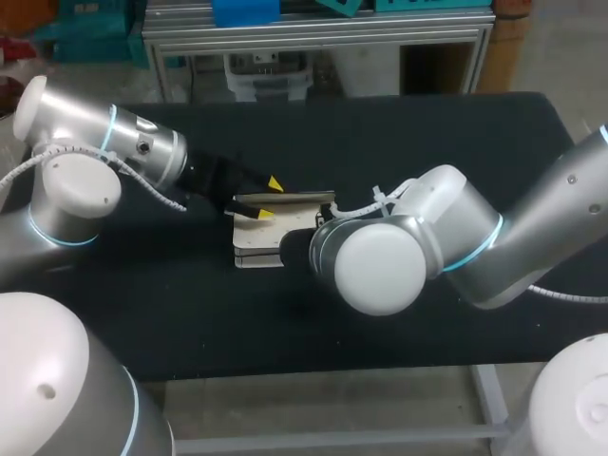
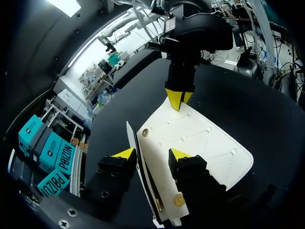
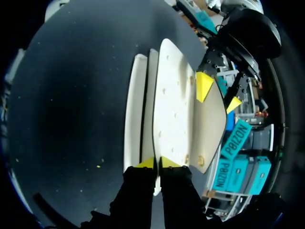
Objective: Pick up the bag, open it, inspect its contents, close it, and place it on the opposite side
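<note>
Nothing legible stood on the white bag (image 1: 258,249) or the black bench (image 1: 427,123): no lettering, label, number or sign.

Premises: a robotics laboratory. Evidence: two silver jointed robot arms, the left arm (image 1: 95,152) and the right arm (image 1: 494,247), each with cyan rings at the joints, are stationed over one black-topped table (image 1: 427,133). A white coiled cable (image 1: 157,190) runs exposed along the left arm. The table stands on a bare metal frame (image 1: 380,440), visible at its near edge.
</note>
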Controlling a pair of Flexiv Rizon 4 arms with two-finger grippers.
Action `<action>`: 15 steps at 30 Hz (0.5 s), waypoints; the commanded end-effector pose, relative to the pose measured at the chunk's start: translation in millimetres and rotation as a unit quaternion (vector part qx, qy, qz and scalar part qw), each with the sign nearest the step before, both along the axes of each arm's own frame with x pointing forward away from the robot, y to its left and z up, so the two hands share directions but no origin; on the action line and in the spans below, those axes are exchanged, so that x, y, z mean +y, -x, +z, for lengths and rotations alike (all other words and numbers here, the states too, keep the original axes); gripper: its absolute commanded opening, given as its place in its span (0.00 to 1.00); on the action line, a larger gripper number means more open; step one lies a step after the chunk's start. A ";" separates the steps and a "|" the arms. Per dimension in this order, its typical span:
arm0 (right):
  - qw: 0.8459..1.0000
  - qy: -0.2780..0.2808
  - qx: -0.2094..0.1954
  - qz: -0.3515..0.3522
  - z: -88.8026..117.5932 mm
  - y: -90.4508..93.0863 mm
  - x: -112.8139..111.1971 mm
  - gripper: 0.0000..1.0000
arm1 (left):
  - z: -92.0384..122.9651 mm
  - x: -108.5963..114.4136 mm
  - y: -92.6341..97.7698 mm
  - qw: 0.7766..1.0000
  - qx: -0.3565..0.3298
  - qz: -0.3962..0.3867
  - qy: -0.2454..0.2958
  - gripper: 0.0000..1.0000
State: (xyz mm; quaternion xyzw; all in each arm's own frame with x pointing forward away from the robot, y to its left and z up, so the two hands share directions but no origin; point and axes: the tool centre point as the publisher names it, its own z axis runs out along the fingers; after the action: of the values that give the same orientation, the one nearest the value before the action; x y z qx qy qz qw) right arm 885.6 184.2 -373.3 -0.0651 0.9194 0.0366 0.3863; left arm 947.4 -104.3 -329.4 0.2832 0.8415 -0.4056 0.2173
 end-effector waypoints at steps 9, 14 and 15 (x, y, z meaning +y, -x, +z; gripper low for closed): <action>0.964 -0.059 -0.259 0.017 -5.0 0.7 -3.6 0.00 | 0.0 -4.0 1.8 0.999 -0.027 0.017 -0.009 0.00; 0.964 -0.059 -0.259 0.017 -5.0 0.7 -3.6 0.00 | -5.0 -1.6 13.8 0.999 -0.045 0.011 -0.013 0.00; 0.964 -0.059 -0.259 0.017 -5.0 0.7 -3.6 0.00 | -7.1 -1.6 18.1 0.999 -0.051 0.008 -0.017 0.00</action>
State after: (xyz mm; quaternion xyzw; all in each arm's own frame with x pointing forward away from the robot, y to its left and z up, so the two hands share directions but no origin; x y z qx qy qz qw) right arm 885.7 184.2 -373.3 -0.0655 0.9195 0.0370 0.3858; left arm 940.2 -107.7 -332.1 0.3011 0.8409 -0.3758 0.2468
